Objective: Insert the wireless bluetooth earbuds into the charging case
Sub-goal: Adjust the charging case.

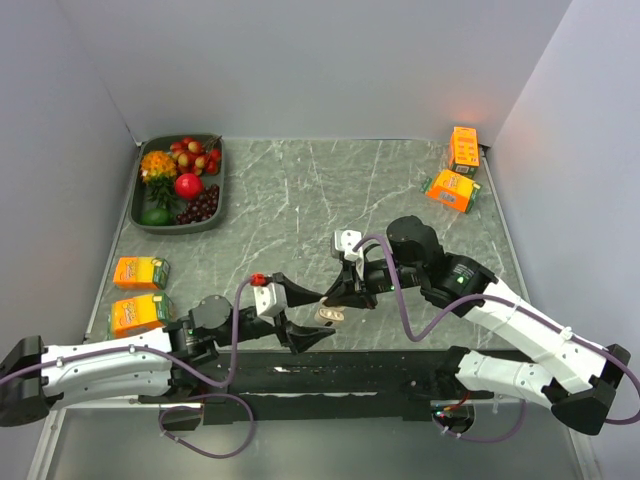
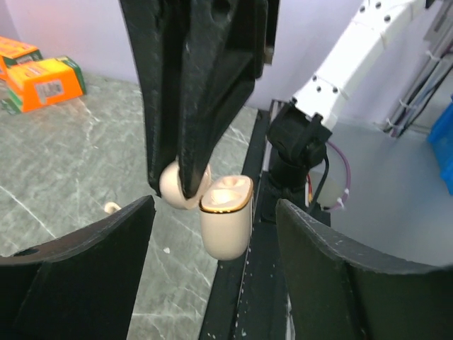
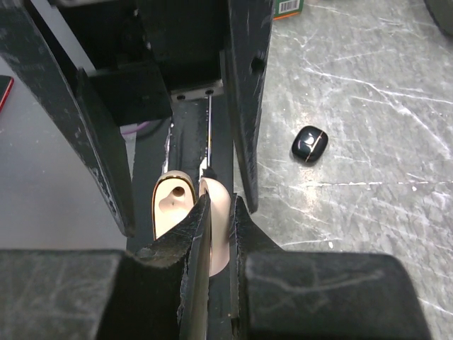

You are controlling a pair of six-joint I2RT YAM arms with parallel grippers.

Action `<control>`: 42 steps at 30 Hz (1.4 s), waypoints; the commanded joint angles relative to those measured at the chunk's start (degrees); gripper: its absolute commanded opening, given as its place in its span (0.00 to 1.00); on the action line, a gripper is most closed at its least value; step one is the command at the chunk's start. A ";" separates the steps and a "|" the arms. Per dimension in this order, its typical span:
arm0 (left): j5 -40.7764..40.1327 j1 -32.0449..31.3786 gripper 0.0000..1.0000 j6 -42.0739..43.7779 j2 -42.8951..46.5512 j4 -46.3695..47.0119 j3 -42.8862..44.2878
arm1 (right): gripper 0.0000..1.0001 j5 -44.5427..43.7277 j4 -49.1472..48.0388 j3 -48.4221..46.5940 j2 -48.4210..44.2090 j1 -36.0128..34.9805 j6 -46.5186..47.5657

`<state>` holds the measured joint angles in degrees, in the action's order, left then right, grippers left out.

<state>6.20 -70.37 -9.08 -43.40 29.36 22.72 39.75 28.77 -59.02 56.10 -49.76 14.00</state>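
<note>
1. Beige plastic is all my right end effector (image 3: 219,209) has: its jaws are pinched shut on the thin lid (image 2: 170,185) of the charging case (image 2: 225,223). The body seems to hang from that lid near the front edge of the table (image 3: 368,92). A twist could slip it free or strain the lid.
2. My left end effector (image 2: 216,205) stands wide open, one finger on each side of the case body and not touching it. If it closes off-centre, it could knock the case out of that narrow pinch.
3. One small beige piece, which I take for an earbud (image 3: 309,143), lies on the table well apart from the case — I cannot find the other. The one socket (image 3: 173,202) I can see looks empty, so a dropped case means starting the hold again.
</note>
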 commanded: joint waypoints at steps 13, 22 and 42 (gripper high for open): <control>4.70 -0.12 0.64 0.12 -3.27 3.77 1.01 | 0.00 1.83 -1.62 -3.03 0.59 -1.22 0.41; 5.84 -0.12 0.29 0.29 -4.24 3.59 1.28 | 0.00 1.21 -1.70 -2.59 0.07 -1.48 0.33; -1.62 -0.12 0.01 0.73 -2.31 8.78 -2.33 | 0.99 -2.48 -4.69 -3.38 -3.00 -1.75 -4.15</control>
<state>8.19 -70.37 -8.67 -47.44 33.23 21.19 38.37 27.66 -59.96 56.29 -51.00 11.64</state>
